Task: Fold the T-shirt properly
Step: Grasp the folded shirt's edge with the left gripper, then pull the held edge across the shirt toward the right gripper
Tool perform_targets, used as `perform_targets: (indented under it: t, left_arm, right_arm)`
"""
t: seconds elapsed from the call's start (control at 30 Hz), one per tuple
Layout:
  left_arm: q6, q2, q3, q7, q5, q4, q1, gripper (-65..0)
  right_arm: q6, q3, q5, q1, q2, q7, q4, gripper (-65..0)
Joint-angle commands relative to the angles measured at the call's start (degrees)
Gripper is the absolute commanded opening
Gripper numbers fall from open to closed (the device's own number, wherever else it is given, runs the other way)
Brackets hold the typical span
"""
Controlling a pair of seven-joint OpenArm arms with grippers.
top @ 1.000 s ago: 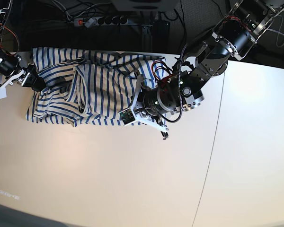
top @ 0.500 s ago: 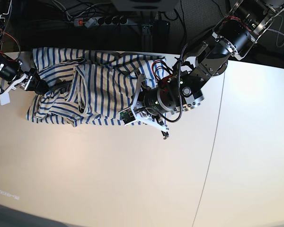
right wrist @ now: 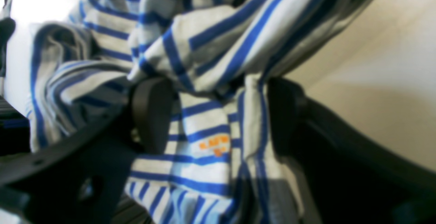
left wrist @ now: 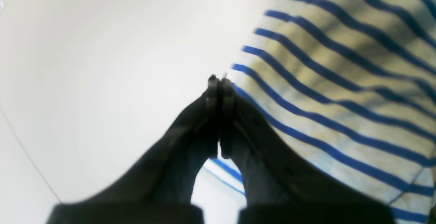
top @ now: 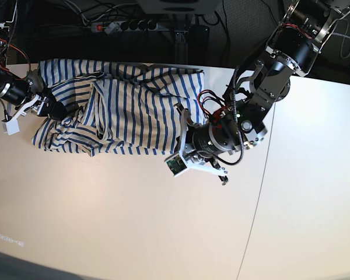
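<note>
Left gripper (left wrist: pixel 218 81) pressed shut, empty, beside the near hem of the T-shirt (top: pixel 128 111). Right gripper (right wrist: pixel 218 115) spread wide around bunched cloth, grip uncertain. T-shirt rumpled along the far edge of the table (top: pixel 134 221); folding judged barely begun. Broad bare tabletop toward the near side for spreading.

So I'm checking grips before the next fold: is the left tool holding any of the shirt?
No: in the left wrist view the left tool is shut on nothing, its tips above bare table beside the shirt.
</note>
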Motion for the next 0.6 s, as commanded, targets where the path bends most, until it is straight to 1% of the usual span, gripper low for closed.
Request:
perform_targets:
  t: [0.0, 0.03, 0.13, 0.33, 0.43, 0.5, 0.57]
  left_arm:
    - [-0.07, 0.11, -1.46, -1.03, -0.76, 1.07, -1.2, -65.0]
    - [-0.17, 0.11, -2.51, -1.03, -1.36, 1.07, -1.2, -65.0]
    - [-0.94, 0.09, -4.68, -0.7, -2.49, 1.07, -1.2, -65.0]
    - [-1.14, 0.09, -5.2, -0.17, -3.1, 1.07, -1.09, -65.0]
    - [-1.2, 0.15, -4.74, -0.13, -6.27, 1.07, -0.87, -65.0]
    - [-1.4, 0.39, -3.43, -0.2, -8.17, 1.11, -0.9, -65.0]
    - [-2.08, 2.03, -1.38, -0.2, -7.93, 1.14, -0.9, -65.0]
  right_arm:
    - [3.78, 0.24, -1.77, 0.09, 1.01, -0.55, 0.39, -26.2]
    - [3.78, 0.26, -2.21, 0.09, 1.03, -0.57, 0.42, -28.0]
    - [3.78, 0.28, -3.56, 0.07, 1.18, -0.83, 0.42, -28.1]
    - [3.78, 0.28, -2.4, 0.13, 1.18, -1.18, 0.42, -27.8]
    - [3.78, 0.28, -2.38, 0.09, 1.18, -1.29, 0.42, -20.7]
    - [3.78, 0.28, -2.38, 0.13, 1.22, -1.27, 0.42, -20.5]
    - [3.78, 0.28, -2.38, 0.11, 1.36, -1.25, 0.42, -20.6]
